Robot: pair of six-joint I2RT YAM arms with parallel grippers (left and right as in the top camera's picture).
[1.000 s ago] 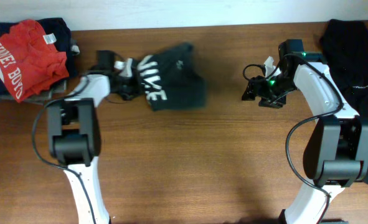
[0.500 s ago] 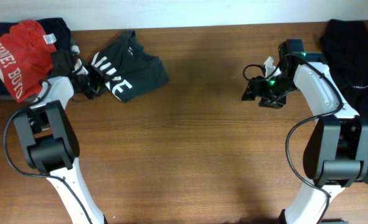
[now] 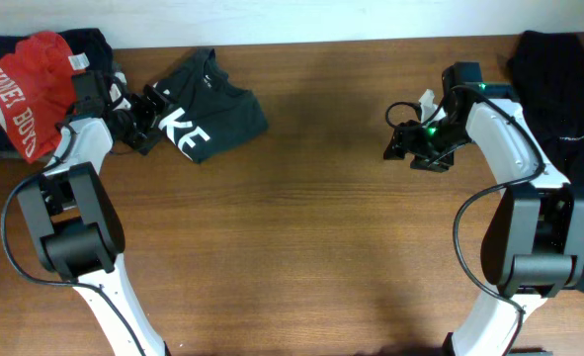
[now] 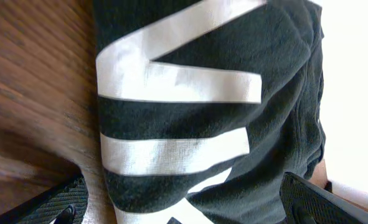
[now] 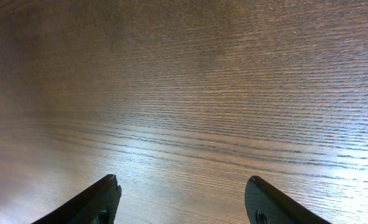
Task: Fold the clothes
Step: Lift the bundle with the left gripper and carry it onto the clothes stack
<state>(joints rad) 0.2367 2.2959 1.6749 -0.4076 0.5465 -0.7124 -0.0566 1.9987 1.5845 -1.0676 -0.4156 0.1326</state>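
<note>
So the black shirt (image 3: 222, 104) with the big white letters (image 4: 171, 81) is lying on the desk (image 3: 301, 227) toward the far left, a bit crumpled and turned at an angle. From overhead only the "KE" part of the print is readable. The left gripper (image 3: 153, 121) sits right at that shirt's left edge, and it's spread wide. In the left wrist view its two fingers (image 4: 53, 202) are way out at the bottom corners, with the lettered cloth lying flat in the space between them. Nothing is pinched, so the shirt is just resting on the wood there.

Just to the left of that arm is a red shirt (image 3: 25, 94) with white lettering, bunched up on top of a small pile of dark clothes (image 3: 94, 44) in the far left corner of the desk. It's close to the black shirt, but I can't tell if they touch since the arm covers that spot.

Over on the other side, the right gripper (image 3: 395, 146) hangs above bare wood, well apart from any cloth. Its jaws are parted a fair way and there's nothing between them; the right wrist view shows only desk grain. Another dark garment (image 3: 558, 69) lies along the far right edge of the desk, behind the right arm, partly hidden by it.
</note>
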